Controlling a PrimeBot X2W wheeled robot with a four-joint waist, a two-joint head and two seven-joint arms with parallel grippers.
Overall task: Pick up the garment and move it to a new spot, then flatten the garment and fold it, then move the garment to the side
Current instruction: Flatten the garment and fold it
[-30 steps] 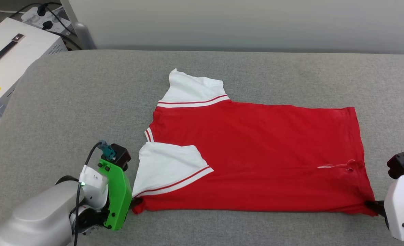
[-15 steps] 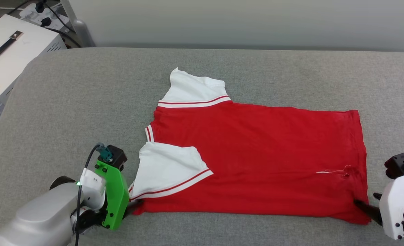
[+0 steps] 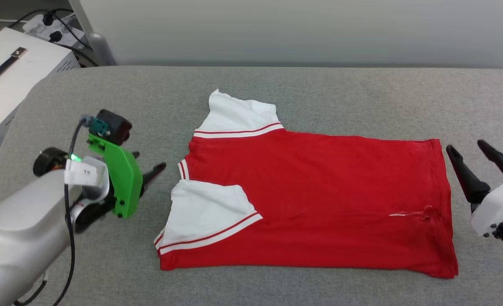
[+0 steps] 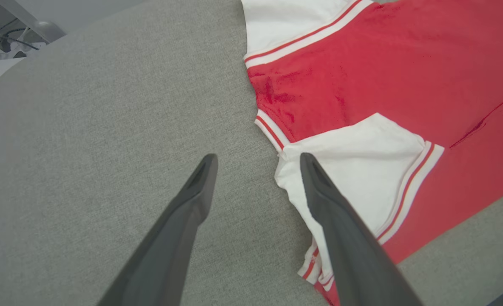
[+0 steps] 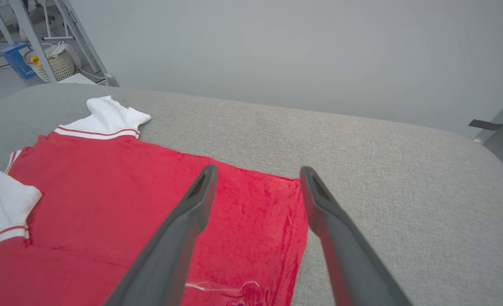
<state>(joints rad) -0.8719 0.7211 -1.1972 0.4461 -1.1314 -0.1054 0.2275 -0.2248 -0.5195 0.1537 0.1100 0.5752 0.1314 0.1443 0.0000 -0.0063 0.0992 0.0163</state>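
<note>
The garment (image 3: 319,199), a red jersey with white sleeves and striped trim, lies flat on the grey padded table (image 3: 106,102), its near sleeve folded onto the red body. My left gripper (image 3: 147,163) hovers open just left of the collar, touching nothing. In the left wrist view the left gripper (image 4: 257,157) spreads over bare table beside the garment (image 4: 362,85). My right gripper (image 3: 465,145) stands open just right of the hem, apart from the cloth. From the right wrist, the hem edge of the garment (image 5: 128,191) shows between the fingers of the right gripper, beyond them.
A white box with a black handle (image 3: 17,72) and a power strip with cables (image 3: 51,23) sit beyond the table's far left corner. A metal leg (image 3: 94,42) stands there too. A basket (image 5: 55,66) is on the floor far off.
Both grippers opened and let go of the garment's near corners. The left one rose and moved away to the left; the right one lifted toward the far hem. The garment settled flat.
</note>
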